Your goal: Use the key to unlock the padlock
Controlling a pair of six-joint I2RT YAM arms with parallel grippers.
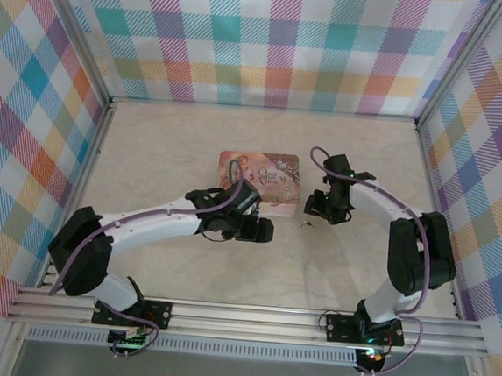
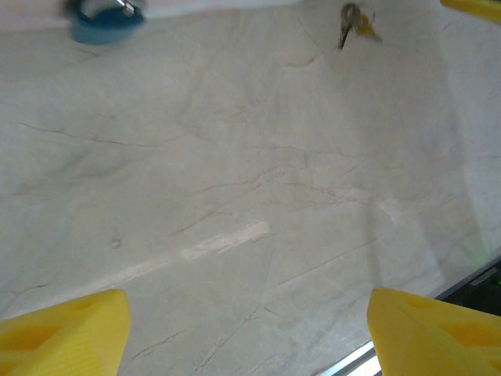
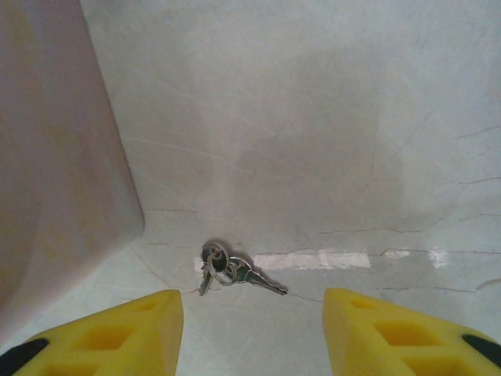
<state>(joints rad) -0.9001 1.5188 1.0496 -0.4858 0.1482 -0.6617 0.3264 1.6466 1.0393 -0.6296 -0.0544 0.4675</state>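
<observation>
Robot-lab test booth: plaid cloth walls (image 1: 273, 40), aluminium frame rail (image 1: 249, 315), marble-look tabletop (image 1: 185, 138).

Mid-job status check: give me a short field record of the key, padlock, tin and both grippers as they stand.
key: on a small ring, flat on the table, near the tin's corner, not held
padlock: blue body, on the table by the tin's edge, not held
tin: flat, mid-table
left gripper: open, empty, over bare table short of the padlock
right gripper: open, fingers above the table just short of the key, not gripping it
progress: key not in padlock
</observation>
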